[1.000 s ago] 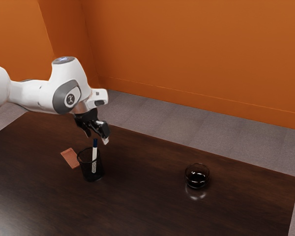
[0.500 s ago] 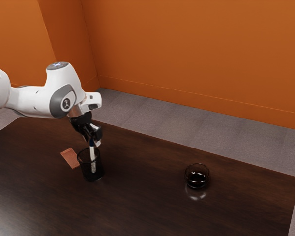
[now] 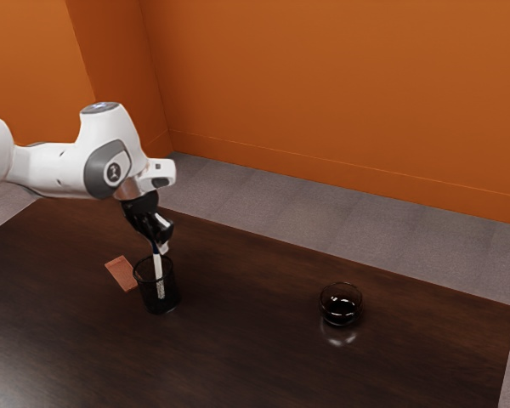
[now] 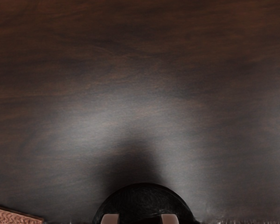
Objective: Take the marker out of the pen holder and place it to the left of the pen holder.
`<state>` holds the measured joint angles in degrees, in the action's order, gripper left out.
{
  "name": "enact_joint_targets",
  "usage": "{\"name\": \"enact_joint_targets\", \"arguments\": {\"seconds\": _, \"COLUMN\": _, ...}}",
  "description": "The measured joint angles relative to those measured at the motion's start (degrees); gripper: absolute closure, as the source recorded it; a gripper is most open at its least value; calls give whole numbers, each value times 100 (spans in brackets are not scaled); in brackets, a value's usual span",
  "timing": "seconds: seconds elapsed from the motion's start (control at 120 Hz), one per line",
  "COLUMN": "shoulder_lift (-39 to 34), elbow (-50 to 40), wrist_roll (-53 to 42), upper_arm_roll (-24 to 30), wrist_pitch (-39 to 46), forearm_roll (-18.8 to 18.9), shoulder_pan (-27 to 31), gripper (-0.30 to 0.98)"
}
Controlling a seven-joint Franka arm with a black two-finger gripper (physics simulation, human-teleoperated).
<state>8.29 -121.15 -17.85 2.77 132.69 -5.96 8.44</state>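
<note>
My gripper is at the mouth of the pen holder. Marker stands inside, slightly tilted, upper end touching the fingertips; whether they are closed around it is unclear. On the table: flat reddish object near the holder, glass bowl well apart.
</note>
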Motion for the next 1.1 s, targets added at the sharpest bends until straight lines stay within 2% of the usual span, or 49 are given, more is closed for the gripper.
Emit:
{"name": "enact_joint_targets", "arguments": {"seconds": 0.267, "shoulder_lift": -256, "elbow": -25, "wrist_roll": 82, "upper_arm_roll": -5, "wrist_pitch": -180, "forearm_roll": -63, "shoulder_pan": -33, "gripper": 75}}
{"name": "enact_joint_targets", "arguments": {"seconds": 0.475, "shoulder_lift": -1302, "elbow": -99, "wrist_roll": 227, "upper_arm_roll": -37, "wrist_pitch": -633, "forearm_roll": -5, "shoulder_pan": -177, "gripper": 78}}
{"name": "enact_joint_targets", "arguments": {"seconds": 0.6, "shoulder_lift": -1655, "elbow": -90, "wrist_roll": 308, "upper_arm_roll": -59, "wrist_pitch": -986, "forearm_roll": 36, "shoulder_pan": 273, "gripper": 78}}
{"name": "enact_joint_targets", "arguments": {"seconds": 0.667, "shoulder_lift": -1485, "elbow": -15, "wrist_roll": 333, "upper_arm_roll": -445, "wrist_pitch": -1115, "forearm_roll": 58, "shoulder_pan": 540, "gripper": 78}}
{"name": "enact_joint_targets", "arguments": {"seconds": 0.775, "shoulder_lift": -770, "elbow": 450, "wrist_roll": 341, "upper_arm_roll": -1014, "wrist_pitch": -1250, "forearm_roll": 83, "shoulder_pan": 816, "gripper": 78}}
{"name": "enact_joint_targets", "arguments": {"seconds": 0.867, "shoulder_lift": -243, "elbow": 706, "wrist_roll": 311, "upper_arm_roll": -1301, "wrist_pitch": -1333, "forearm_roll": 115, "shoulder_pan": 1018, "gripper": 78}}
{"name": "enact_joint_targets", "arguments": {"seconds": 1.1, "shoulder_lift": 874, "elbow": 1399, "wrist_roll": 209, "upper_arm_roll": -1637, "wrist_pitch": -1918, "forearm_roll": 279, "shoulder_pan": 808, "gripper": 77}}
